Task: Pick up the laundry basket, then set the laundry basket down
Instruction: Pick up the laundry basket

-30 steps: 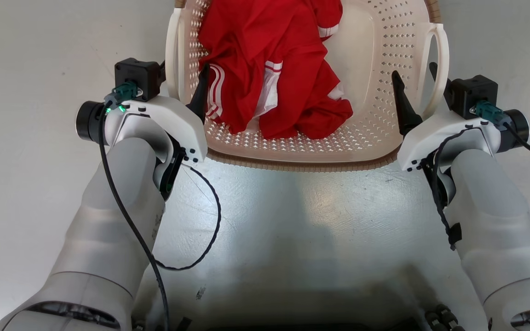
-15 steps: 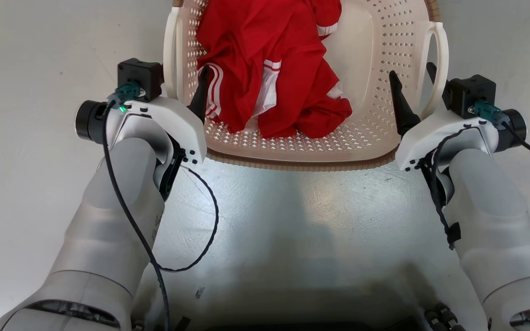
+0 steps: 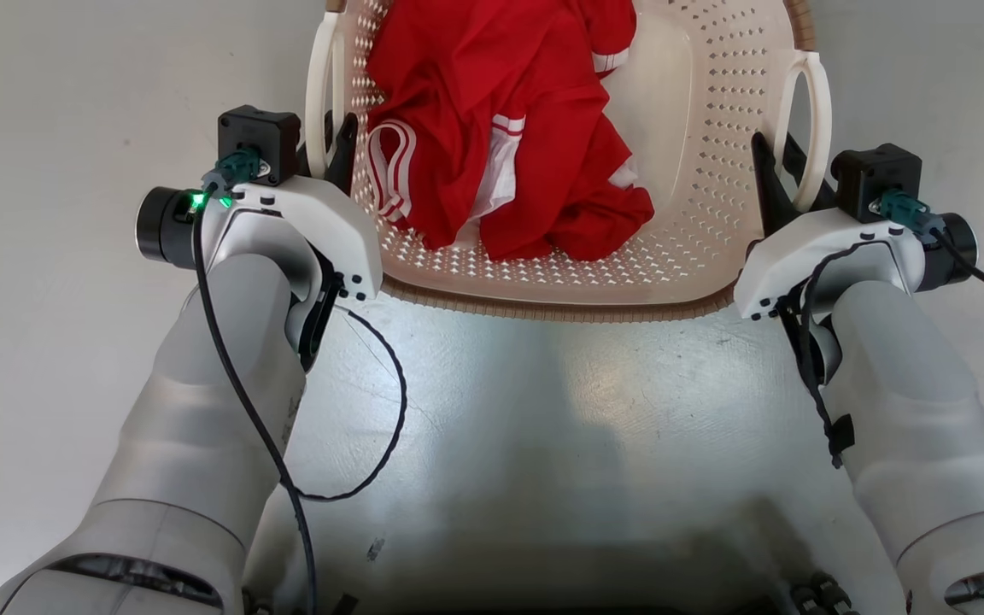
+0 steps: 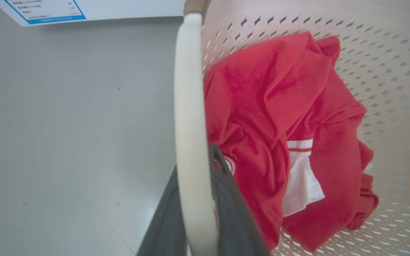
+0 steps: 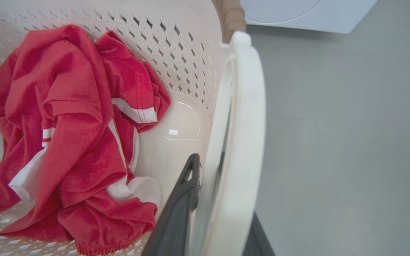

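1. You see the laundry basket (image 3: 697, 171) in cream-white, its walls patterned with rows of small diamond-shaped holes.
2. Its rim (image 3: 560, 306) is brown with a woven look, and its handles (image 3: 822, 120) are white.
3. The garment (image 3: 500, 128) is red with white stripes and white panels.
4. The floor (image 3: 48, 342) is pale grey.
5. Your left end effector (image 3: 336, 141) and right end effector (image 3: 774, 149) have dark fingers (image 3: 765, 188), white housings (image 3: 321, 213) and black cables (image 3: 389, 401).
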Motion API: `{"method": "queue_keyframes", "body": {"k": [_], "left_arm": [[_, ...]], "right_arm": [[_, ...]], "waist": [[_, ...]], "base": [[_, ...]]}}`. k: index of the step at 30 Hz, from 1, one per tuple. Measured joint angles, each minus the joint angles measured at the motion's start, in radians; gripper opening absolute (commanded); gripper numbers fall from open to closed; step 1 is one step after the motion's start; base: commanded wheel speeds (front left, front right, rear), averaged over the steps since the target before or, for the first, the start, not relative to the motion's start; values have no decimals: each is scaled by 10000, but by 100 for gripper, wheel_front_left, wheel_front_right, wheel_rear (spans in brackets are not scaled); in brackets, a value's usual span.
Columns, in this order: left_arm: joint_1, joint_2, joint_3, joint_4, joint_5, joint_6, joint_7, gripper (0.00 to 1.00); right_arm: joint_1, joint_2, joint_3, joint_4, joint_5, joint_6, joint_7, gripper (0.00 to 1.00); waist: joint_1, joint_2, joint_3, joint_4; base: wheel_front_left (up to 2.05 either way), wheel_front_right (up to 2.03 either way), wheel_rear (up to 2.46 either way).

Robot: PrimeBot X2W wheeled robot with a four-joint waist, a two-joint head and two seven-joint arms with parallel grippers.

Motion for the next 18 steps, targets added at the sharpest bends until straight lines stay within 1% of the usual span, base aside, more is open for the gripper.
{"method": "queue_keyframes", "body": {"k": [9,18], "left_arm": [[394,12,-376,405,-485,6,0,0],[1257,8,-974,1147,-1141,8,-2,0]], "right_arm": [[58,-23,616,662,186,0,0,0],[483,-8,1885,1712,1087,0,21,0]], "waist": [[0,0,-711,26],[0,0,-2136,-27]], "base": [[0,0,0],[0,0,0]]}}
